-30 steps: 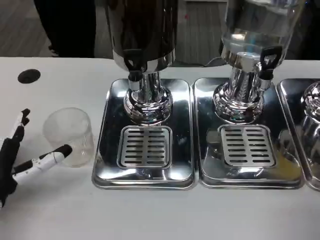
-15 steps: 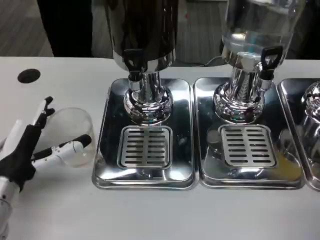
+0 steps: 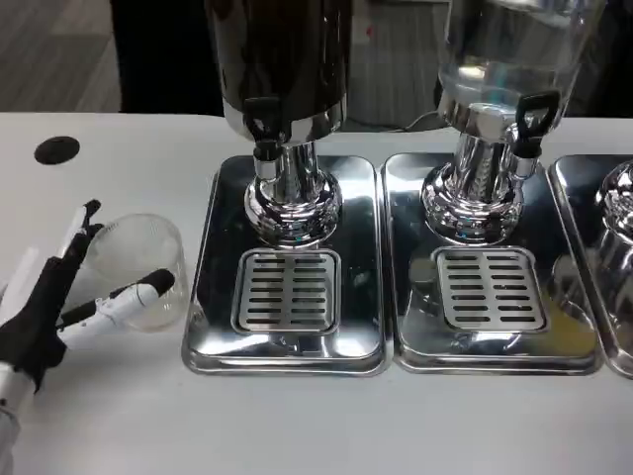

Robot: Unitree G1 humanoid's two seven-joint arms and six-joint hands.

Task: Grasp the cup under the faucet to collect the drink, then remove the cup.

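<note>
One hand on my feed: the left hand (image 3: 47,302), low at the picture's left edge, reaching toward the dispensers.
Left hand state: I see its fingers (image 3: 127,297) spread on either side of the cup, one across the near wall and others by the far rim; whether they actually clamp it, I cannot tell.
Cup (image 3: 138,267): clear plastic, upright on the white table (image 3: 316,426), just left of the left drip tray and well apart from the faucet.
Dark dispenser (image 3: 282,59): stands at the back of the left drip tray (image 3: 287,267), its black-handled faucet (image 3: 263,121) pointing down above the slotted grate (image 3: 287,289).
Clear dispenser (image 3: 514,49): on the middle tray (image 3: 490,267), its tap (image 3: 529,119) also black, liquid showing in the lower part of its tank.
Third tray (image 3: 603,257): cut off at the right edge, with a chrome base on it.
Black round mark (image 3: 56,149): on the table, far left, behind the cup.
</note>
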